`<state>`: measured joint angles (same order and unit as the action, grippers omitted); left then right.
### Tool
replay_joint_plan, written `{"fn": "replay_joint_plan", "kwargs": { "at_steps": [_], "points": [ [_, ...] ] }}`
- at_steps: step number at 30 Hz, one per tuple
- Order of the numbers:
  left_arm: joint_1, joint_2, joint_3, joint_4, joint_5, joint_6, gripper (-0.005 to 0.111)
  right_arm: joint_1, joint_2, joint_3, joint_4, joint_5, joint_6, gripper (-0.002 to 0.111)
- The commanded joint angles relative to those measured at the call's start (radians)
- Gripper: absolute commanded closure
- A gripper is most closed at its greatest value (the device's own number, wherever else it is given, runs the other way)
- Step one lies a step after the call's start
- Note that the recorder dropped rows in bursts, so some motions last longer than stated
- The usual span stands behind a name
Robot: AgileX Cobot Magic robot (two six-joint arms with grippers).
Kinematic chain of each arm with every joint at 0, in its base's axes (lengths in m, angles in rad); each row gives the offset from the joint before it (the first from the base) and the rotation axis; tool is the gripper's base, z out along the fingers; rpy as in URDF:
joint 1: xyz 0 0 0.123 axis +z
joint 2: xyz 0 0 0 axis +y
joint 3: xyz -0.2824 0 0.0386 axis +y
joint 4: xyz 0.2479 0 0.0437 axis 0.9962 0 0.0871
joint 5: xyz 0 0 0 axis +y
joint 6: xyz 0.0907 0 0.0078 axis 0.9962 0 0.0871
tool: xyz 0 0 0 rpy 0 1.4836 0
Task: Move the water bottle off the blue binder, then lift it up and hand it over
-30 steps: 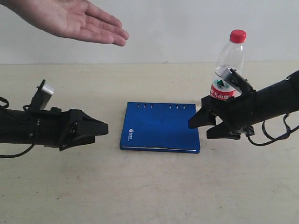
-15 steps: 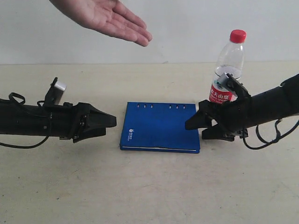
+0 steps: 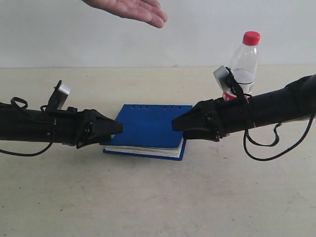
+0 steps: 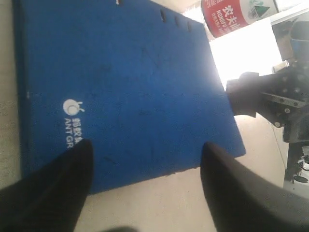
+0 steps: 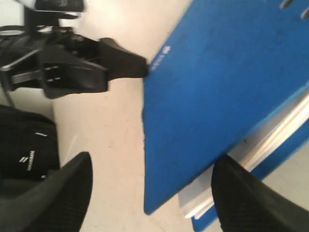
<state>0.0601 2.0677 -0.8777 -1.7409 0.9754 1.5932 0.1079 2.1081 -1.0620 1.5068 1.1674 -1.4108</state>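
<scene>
The water bottle, clear with a red cap, stands upright on the table behind my right arm; its red label shows in the left wrist view. The blue binder lies between both grippers, its cover tilted up over white pages. My left gripper is open at the binder's left edge, its fingers either side of a corner of the binder. My right gripper is open at the right edge, over the cover and the pages. Neither holds anything.
A person's open hand hovers palm up at the top, left of centre. The beige table runs to a white wall behind. Cables hang from both arms.
My right gripper has swung left, away from the bottle, to the binder's right edge. The binder has slid left and its cover has lifted off the pages. The hand has moved right and up.
</scene>
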Motion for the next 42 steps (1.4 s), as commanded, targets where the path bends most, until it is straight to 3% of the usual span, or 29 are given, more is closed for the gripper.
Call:
{"fn": "replay_joint_plan", "kwargs": {
  "at_steps": [1, 9, 19, 21, 31, 37, 39, 42],
  "points": [
    [-0.004, 0.002, -0.004, -0.003, 0.0, 0.013, 0.047, 0.005, -0.003, -0.008, 0.029, 0.054, -0.034, 0.046],
    [-0.004, 0.002, -0.004, -0.003, 0.064, 0.022, 0.047, 0.066, -0.003, -0.008, 0.069, -0.043, -0.037, 0.048],
    [-0.004, 0.002, -0.004, -0.003, 0.105, 0.031, 0.049, 0.134, -0.003, -0.008, 0.167, -0.27, -0.043, 0.103],
    [-0.004, 0.002, -0.004, -0.003, 0.105, 0.031, 0.049, 0.134, -0.003, -0.008, 0.186, -0.327, -0.043, 0.108],
    [-0.002, 0.002, -0.004, -0.003, 0.074, 0.073, 0.049, 0.134, -0.003, -0.008, 0.18, -0.331, -0.089, 0.108],
    [-0.002, 0.002, -0.03, -0.003, -0.114, 0.083, 0.049, 0.134, -0.003, -0.008, 0.161, -0.349, -0.074, 0.107],
    [-0.002, 0.002, -0.053, -0.003, -0.141, 0.083, 0.049, 0.134, -0.003, -0.008, 0.158, -0.354, -0.017, 0.097],
    [-0.002, 0.002, -0.086, -0.003, -0.183, 0.053, 0.049, 0.134, -0.003, -0.008, 0.154, -0.36, 0.012, 0.065]
  ]
}}
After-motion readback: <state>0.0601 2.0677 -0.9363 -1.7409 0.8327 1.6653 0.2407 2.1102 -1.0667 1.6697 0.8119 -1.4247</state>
